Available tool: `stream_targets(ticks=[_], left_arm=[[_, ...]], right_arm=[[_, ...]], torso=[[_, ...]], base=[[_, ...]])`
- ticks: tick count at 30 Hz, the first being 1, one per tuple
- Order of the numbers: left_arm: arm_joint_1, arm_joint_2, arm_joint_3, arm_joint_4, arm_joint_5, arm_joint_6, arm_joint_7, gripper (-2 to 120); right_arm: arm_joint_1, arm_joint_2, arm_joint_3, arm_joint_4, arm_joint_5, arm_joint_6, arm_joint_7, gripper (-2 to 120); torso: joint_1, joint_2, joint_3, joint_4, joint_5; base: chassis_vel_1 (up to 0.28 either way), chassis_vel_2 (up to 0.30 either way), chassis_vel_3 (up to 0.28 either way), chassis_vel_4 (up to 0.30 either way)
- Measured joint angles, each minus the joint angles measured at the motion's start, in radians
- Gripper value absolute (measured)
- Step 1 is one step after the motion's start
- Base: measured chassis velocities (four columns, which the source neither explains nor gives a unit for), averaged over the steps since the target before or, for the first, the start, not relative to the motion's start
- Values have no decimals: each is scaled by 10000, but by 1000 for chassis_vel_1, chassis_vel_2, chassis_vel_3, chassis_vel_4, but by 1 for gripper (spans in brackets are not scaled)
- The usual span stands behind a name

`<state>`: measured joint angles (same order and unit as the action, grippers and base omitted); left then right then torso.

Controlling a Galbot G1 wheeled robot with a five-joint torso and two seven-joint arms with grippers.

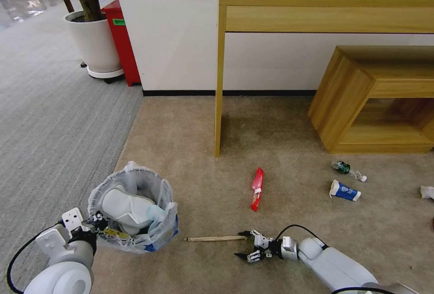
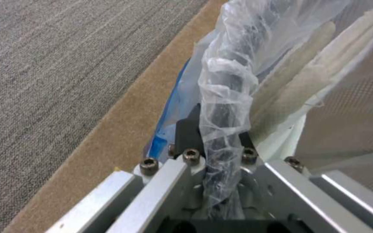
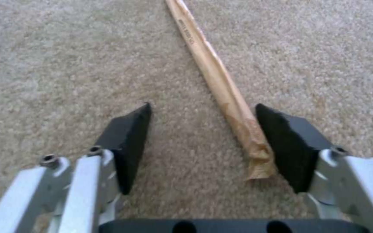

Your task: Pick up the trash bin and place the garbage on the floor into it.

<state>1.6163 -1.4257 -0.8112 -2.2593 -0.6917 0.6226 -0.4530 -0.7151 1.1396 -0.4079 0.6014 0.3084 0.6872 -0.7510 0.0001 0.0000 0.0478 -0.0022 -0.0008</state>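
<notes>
Holding the trash bin (image 1: 132, 210) by its near rim, our left gripper (image 1: 92, 224) is clamped on the bag-wrapped edge, fingers (image 2: 189, 134) pinched on plastic; this keeps the mouth near the litter. Contents: white slippers (image 1: 126, 208).

Item, long brown paper wrapper: flat on the floor (image 1: 190, 149), between bin and our right gripper (image 1: 244, 244).

Right gripper: low over the carpet, jaws spread wide, nothing held; the paper wrapper's near end lies between the pads (image 3: 290, 145), close to one, which we read as lining up a pinch.

Remaining nearby: red wrapper (image 1: 257, 189), blue-white cup (image 1: 344, 190), tiny bottle (image 1: 348, 170).
</notes>
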Motion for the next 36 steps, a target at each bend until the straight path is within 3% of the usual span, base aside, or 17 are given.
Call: stream_targets(ticks=[2, 17, 28, 36], left_arm=[[-26, -6, 4, 52, 2, -5, 2, 0], [-103, -33, 99, 130, 46, -22, 7, 0], [-79, -90, 113, 81, 87, -26, 7, 0], [-61, -110, 133, 40, 95, -31, 10, 0]], right_arm=[[0, 3, 16, 17, -5, 8, 25, 53], [-57, -158, 118, 152, 23, 77, 27, 39], [-81, -225, 136, 183, 32, 119, -5, 7], [-81, -164, 148, 128, 43, 148, -30, 3]], torso=[[0, 0, 0, 1, 0], [0, 0, 0, 0, 0], [0, 0, 0, 0, 0], [0, 0, 0, 0, 0]], base=[[0, 0, 0, 0], [0, 0, 0, 0], [0, 0, 0, 0], [0, 0, 0, 0]])
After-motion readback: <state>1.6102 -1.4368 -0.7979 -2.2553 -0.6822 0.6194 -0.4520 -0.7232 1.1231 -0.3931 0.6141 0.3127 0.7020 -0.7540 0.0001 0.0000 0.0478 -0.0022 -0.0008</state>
